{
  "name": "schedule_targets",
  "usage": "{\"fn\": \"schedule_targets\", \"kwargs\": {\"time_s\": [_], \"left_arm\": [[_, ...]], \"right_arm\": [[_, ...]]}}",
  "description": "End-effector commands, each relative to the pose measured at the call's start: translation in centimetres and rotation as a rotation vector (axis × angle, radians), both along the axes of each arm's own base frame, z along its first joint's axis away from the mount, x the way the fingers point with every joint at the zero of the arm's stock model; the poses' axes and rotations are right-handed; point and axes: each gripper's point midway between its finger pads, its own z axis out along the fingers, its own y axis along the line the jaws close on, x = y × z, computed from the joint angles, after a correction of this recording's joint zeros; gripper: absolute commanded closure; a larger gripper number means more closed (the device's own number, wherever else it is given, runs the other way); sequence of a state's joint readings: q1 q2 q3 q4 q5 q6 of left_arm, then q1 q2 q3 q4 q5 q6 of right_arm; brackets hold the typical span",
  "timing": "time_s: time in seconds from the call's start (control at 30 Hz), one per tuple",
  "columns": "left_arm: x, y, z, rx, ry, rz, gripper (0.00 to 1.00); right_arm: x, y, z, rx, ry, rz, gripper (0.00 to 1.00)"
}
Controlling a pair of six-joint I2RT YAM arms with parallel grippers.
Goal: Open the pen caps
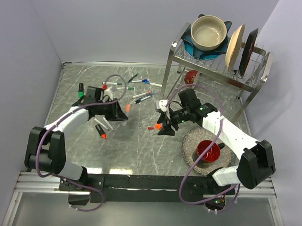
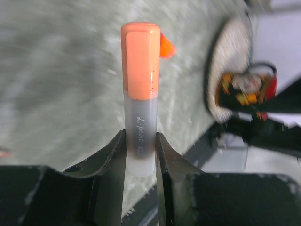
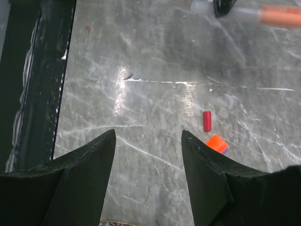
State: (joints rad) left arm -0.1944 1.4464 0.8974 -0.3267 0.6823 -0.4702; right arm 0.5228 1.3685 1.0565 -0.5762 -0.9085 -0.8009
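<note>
L gripper (image 2: pixel 140 143) is pinching a frosted translucent marker barrel (image 2: pixel 139 113) tight btw both fingers (image 2: pixel 115 162), left of table centre, w/ its orange plastic cap (image 2: pixel 140 61) on. R gripper (image 3: pixel 148 136) is hovering w/ fingers spread wide, holding nothing. The R wrist view and the top view are showing clearly a small loose red cap (image 3: pixel 207 121) and a loose orange cap (image 3: pixel 216 142) lying near each other on the grey marble tabletop (image 3: pixel 141 70). Only the top view is showing scattered white markers (image 1: pixel 137 87) at the far side.

A: The white-shelled left arm (image 1: pixel 66 121) and right arm (image 1: pixel 233 135), are they alike?
B: Yes. Black joint housings, and a purple cable (image 1: pixel 38 155) loops along each.
A: Fingers (image 3: pixel 84 183)?
B: Matte black wedges — scuffed edges.
</note>
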Motion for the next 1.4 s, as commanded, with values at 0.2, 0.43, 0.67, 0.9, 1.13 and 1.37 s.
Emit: {"fn": "schedule_targets", "kwargs": {"time_s": [0.2,0.43,0.67,0.9,1.13,1.37], "left_arm": [[-5.7,-5.6,0.1,-0.077,0.071,-0.249,0.99],[-8.2,-7.4,-0.1,-0.096,0.099,-0.354,0.99],[-9.7,-7.9,-0.3,-0.11,0.117,-0.425,0.99],[-10.8,-8.5,-0.1,-0.14,0.128,-0.486,0.99],[-12.3,-9.3,0.2,-0.157,0.138,-0.564,0.99],[-13.2,-10.0,0.3,-0.161,0.137,-0.611,0.99]], "right_arm": [[-0.7,-1.3,-1.0,-0.033,-0.159,0.127,0.35],[-1.1,-2.6,-1.7,-0.102,-0.231,0.212,0.33],[-0.7,-3.0,-1.0,-0.144,-0.276,0.262,0.3],[-0.6,-3.0,-0.1,-0.183,-0.326,0.328,0.23],[-0.2,-2.3,0.8,-0.232,-0.413,0.406,0.23],[-2.1,0.8,-0.1,-0.252,-0.419,0.519,0.24]]}}
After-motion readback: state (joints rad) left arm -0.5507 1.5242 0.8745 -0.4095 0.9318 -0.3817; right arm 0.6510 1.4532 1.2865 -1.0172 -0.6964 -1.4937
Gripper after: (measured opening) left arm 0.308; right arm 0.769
